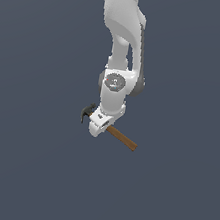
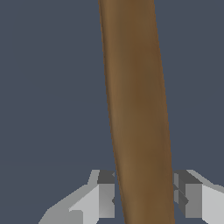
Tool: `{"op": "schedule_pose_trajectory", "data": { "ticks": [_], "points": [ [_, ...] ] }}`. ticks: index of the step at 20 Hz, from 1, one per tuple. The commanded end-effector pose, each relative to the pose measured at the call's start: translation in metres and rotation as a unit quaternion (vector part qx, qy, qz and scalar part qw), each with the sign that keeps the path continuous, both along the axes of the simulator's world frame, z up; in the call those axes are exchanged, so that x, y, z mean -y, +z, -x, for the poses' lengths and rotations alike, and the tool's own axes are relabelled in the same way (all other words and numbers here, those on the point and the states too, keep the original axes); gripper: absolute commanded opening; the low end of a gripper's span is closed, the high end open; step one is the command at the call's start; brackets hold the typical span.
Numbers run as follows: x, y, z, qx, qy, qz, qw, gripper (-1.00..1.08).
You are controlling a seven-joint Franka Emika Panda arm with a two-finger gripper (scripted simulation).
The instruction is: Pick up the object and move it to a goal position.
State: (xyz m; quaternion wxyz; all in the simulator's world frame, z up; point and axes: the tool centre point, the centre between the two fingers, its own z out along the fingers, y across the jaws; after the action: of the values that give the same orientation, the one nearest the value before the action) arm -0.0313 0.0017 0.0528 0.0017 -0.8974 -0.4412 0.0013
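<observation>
The hammer [image 1: 121, 137] has a dark metal head [image 1: 87, 112] toward the exterior view's left and a brown wooden handle running down toward the exterior view's right. My gripper [image 1: 101, 125] sits over the handle close to the head and hides that part. In the wrist view the brown handle [image 2: 135, 109] fills the middle and runs between my two fingers [image 2: 103, 194], which press against its sides. The gripper [image 2: 144, 197] is shut on the handle. The head is out of the wrist view.
A plain dark blue-grey surface [image 1: 26, 169] fills the rest of both views. The white arm [image 1: 124, 43] comes down from the top of the exterior view. No other objects show.
</observation>
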Motion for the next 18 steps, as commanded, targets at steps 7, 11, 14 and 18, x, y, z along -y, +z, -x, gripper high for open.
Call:
{"op": "schedule_pose_trajectory", "data": {
  "ticks": [7,11,14,18],
  "points": [
    [-0.045,0.064,0.027,0.002,-0.001,0.001,1.0,-1.0],
    [-0.07,0.098,0.042,0.002,-0.001,0.002,1.0,-1.0],
    [-0.085,0.12,0.051,0.002,-0.002,0.002,1.0,-1.0],
    [-0.104,0.145,0.06,0.002,-0.002,0.002,1.0,-1.0]
  ]
}}
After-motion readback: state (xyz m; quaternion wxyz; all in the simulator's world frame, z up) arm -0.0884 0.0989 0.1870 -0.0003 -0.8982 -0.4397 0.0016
